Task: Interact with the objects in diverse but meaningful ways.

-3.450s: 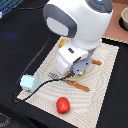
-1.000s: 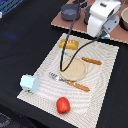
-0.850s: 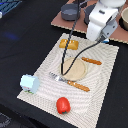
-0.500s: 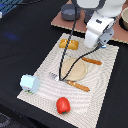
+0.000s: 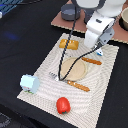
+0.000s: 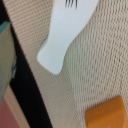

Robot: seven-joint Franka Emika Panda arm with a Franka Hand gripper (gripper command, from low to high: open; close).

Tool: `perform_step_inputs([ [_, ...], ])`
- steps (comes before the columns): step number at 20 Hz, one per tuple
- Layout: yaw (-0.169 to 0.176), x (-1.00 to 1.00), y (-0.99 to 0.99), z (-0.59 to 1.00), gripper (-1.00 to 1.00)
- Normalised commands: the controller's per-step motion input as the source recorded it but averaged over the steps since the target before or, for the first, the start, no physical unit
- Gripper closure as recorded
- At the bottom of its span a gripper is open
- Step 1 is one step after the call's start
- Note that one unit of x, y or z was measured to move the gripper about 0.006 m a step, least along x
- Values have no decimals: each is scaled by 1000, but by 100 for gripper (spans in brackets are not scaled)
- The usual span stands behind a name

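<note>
My wrist view alone shows a white piece (image 6: 62,37) on the mat (image 6: 95,70); gripper (image 5: 96,39) fingers' state I cannot tell.

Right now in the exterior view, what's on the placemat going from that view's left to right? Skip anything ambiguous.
small white carton → red tomato → tan plate → white-and-blue tube-like piece. The bread loaf and the orange-handled cutlery overlap these spans, so they're left out.
</note>
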Motion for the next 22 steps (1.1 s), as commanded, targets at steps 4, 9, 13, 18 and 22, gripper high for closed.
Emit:
perform_step_inputs([
  [4, 29, -915, 369, 673, -100],
  [9, 24, -974, 129, 394, -100],
  [13, 23, -939, 0, 124, -100],
  [18, 79, -804, -159, 25, -100],
  [22, 91, -746, -256, 3, -100],
])
